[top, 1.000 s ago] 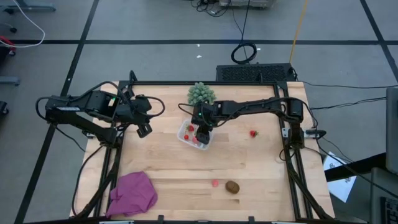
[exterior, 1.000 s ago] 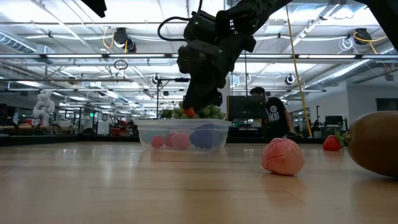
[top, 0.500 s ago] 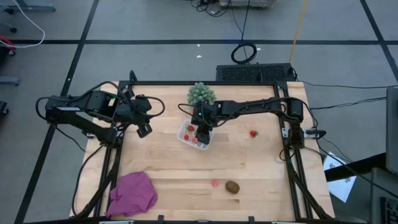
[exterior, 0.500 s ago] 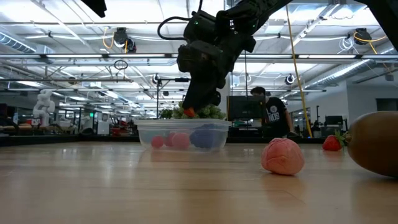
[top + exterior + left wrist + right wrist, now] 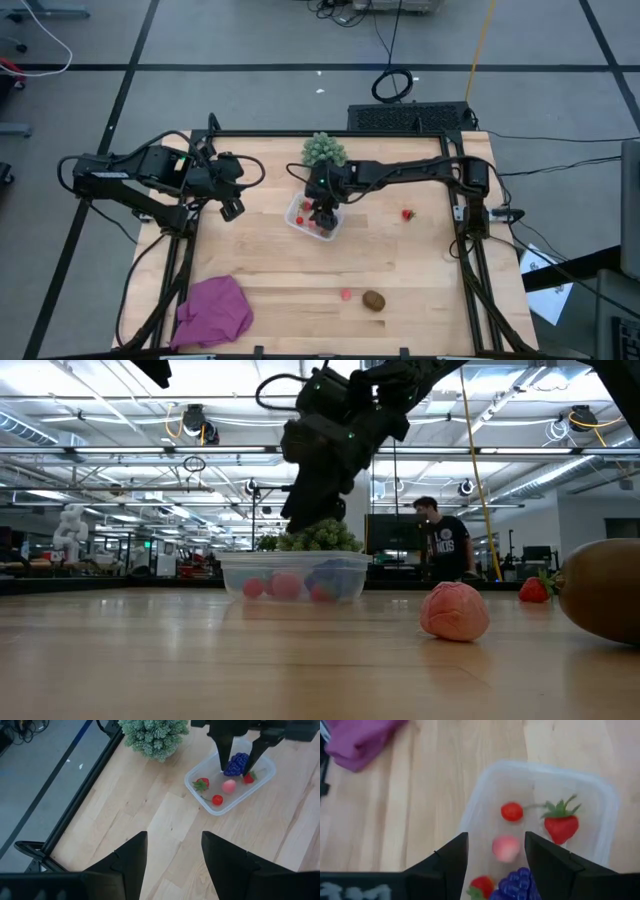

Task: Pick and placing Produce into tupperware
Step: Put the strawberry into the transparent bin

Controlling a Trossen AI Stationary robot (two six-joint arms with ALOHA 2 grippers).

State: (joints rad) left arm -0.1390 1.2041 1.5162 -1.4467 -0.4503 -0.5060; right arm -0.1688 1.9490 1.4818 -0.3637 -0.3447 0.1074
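Note:
The clear tupperware (image 5: 299,221) stands near the table's middle, in front of the green spiky ball (image 5: 324,151). In it lie a strawberry (image 5: 561,825), a red cherry (image 5: 512,811), a pink piece (image 5: 505,848), a small red piece (image 5: 482,886) and purple grapes (image 5: 236,764). My right gripper (image 5: 323,212) hangs just over the tupperware, open and holding nothing, its fingers on either side of the grapes. Loose on the table lie a red strawberry (image 5: 407,214), a pink piece (image 5: 346,294) and a brown oval piece (image 5: 374,300). My left gripper (image 5: 232,208) waits open at the left, off the table.
A magenta cloth (image 5: 214,312) lies at the near left corner. The black frame rails (image 5: 468,250) run along the table's sides. Bare wood lies between the tupperware and the loose pieces at the near edge. A person (image 5: 440,545) stands in the room beyond.
My right gripper has opened over the tupperware and let go of the small red piece it held. That piece has dropped in among the other pieces. The gripper has also tipped up a little.

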